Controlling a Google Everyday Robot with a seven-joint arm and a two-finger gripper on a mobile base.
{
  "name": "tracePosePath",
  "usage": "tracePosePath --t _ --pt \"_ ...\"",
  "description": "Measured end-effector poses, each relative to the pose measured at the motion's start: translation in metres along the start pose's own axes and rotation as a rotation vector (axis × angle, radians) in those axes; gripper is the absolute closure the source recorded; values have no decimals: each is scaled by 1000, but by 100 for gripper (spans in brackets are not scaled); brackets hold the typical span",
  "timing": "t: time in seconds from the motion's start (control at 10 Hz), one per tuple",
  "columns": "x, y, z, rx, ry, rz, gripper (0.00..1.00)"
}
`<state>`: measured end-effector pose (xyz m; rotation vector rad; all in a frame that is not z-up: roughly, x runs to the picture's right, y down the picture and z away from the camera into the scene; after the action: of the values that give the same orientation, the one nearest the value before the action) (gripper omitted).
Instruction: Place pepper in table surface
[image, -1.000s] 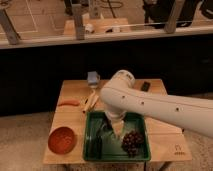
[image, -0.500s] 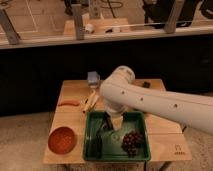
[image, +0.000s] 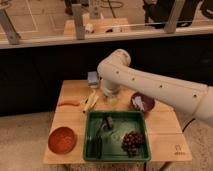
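Pepper (image: 69, 103) lies on the worktop (image: 166, 128), apart from the wide, empty claw (image: 110, 100) beyond the tray (image: 91, 136); placing looks done.

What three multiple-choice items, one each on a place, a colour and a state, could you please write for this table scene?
1. Where is the claw?
A. mid-table, by the far rim of the tray
B. beyond the table's left edge
C. under the table

2. What colour is the tray?
A. blue
B. green
C. white

3. How is the pepper?
A. gripped by the claw
B. lying free on the table surface
C. standing upright on its tip

Answers:
1A, it hangs just behind that rim.
2B, its rim and walls are green.
3B, it lies flat, left of the claw and apart from it.
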<state>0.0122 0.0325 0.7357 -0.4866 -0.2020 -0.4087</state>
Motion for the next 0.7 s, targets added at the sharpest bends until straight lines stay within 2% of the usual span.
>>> tracePosePath --t 0.2,0.4,0.5,0.7 --pt "2 -43 17 7 -8 -29 20" --pt "5 -72 29 7 -16 -37 20" --pt "3 -83 34 6 -26 -39 20" --pt "5 -87 37 1 -28 -37 20"
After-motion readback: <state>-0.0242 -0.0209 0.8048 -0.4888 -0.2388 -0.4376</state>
